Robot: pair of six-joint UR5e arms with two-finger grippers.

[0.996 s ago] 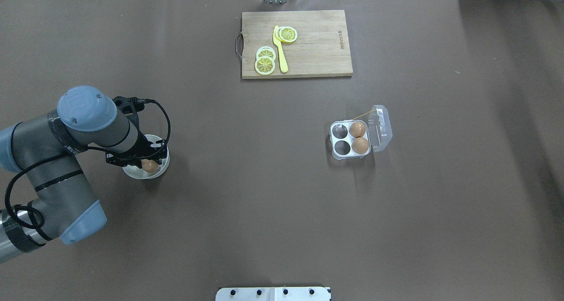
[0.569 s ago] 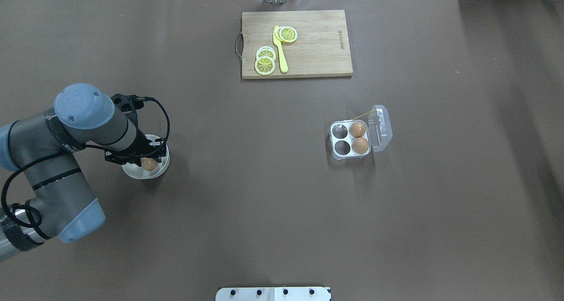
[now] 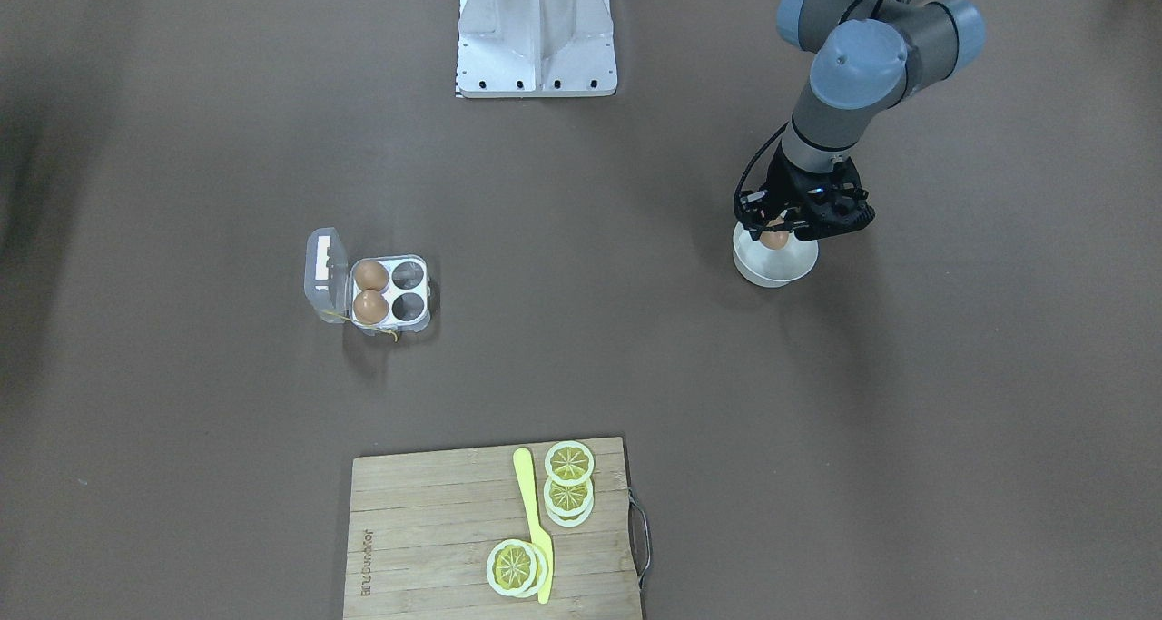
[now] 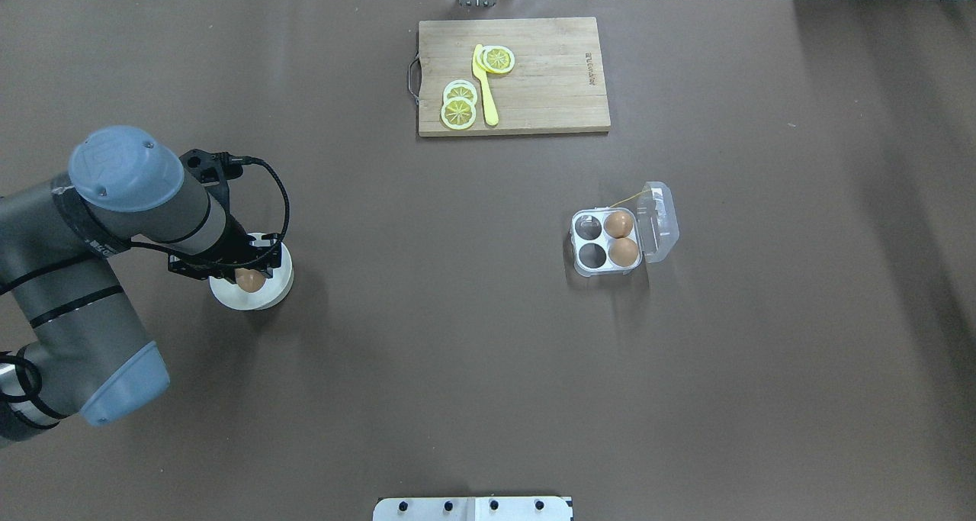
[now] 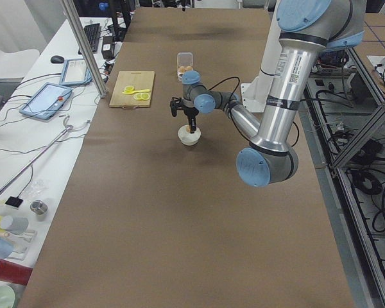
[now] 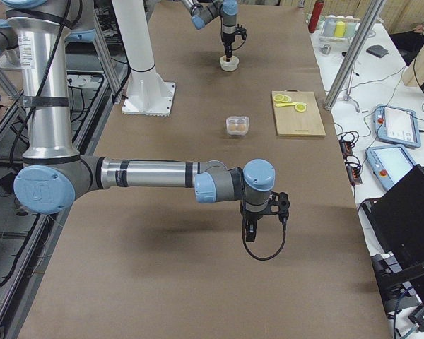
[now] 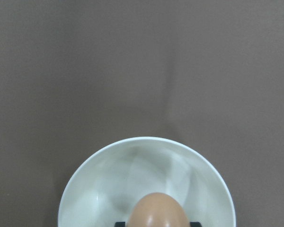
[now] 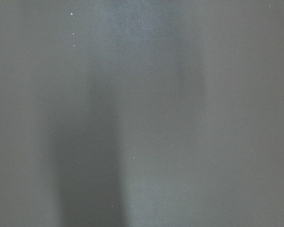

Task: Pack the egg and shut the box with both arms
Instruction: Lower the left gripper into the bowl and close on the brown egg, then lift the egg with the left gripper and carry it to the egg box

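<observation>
Overhead exterior shows the grey-and-silver left arm (image 4: 145, 208) poised over the round white bowl (image 4: 276, 288) at the robot's left side of the brown desk (image 4: 457, 353). The left arm's jaws pinch the small smooth brown egg (image 4: 250, 280). In the left wrist view the egg hangs above the bowl's bare floor, apparently clear of it.

The step in hand looks like the pick-up of the third egg. The carry is next, I judge – a long way across the desk to the small square clear plastic carton (image 4: 599, 242), which lies well apart. Its hinged clear lid (image 4: 659, 220) stands open, and two eggs fill the cups nearer the hinge. The move calls for lowering gently into one of the two empty cups.

The right arm (image 6: 148, 173) shows only in the exterior right view, low over bare desk. Whether the right arm's jaws are spread or pressed together, I cannot tell.

The lid's white label (image 3: 322, 264) and the burnt-in mark on the wooden cutting board (image 4: 589, 58) are too small to read.
</observation>
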